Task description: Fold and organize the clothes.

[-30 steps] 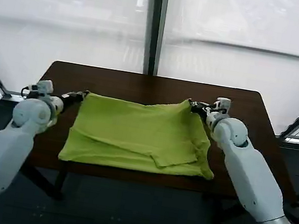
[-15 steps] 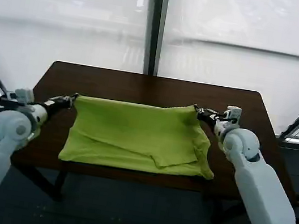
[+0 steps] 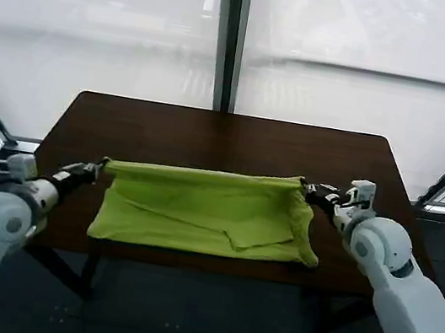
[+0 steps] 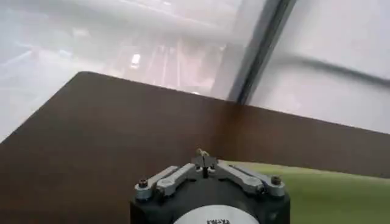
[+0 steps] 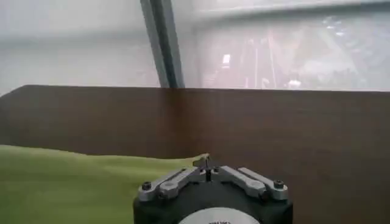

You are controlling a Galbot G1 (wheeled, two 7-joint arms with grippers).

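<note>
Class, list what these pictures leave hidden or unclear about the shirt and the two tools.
- Left tool tips: left wrist view, hidden behind its own body at the shirt corner.
- Right tool tips: right wrist view, likewise hidden.
- Shirt's neck label: head view, folded cloth covers it.

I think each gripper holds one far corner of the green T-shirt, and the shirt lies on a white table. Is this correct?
Not quite: the table is dark brown, not white, as the head view shows. The rest holds: the left gripper and the right gripper each pinch a far corner of the green T-shirt, which lies on that table.
</note>
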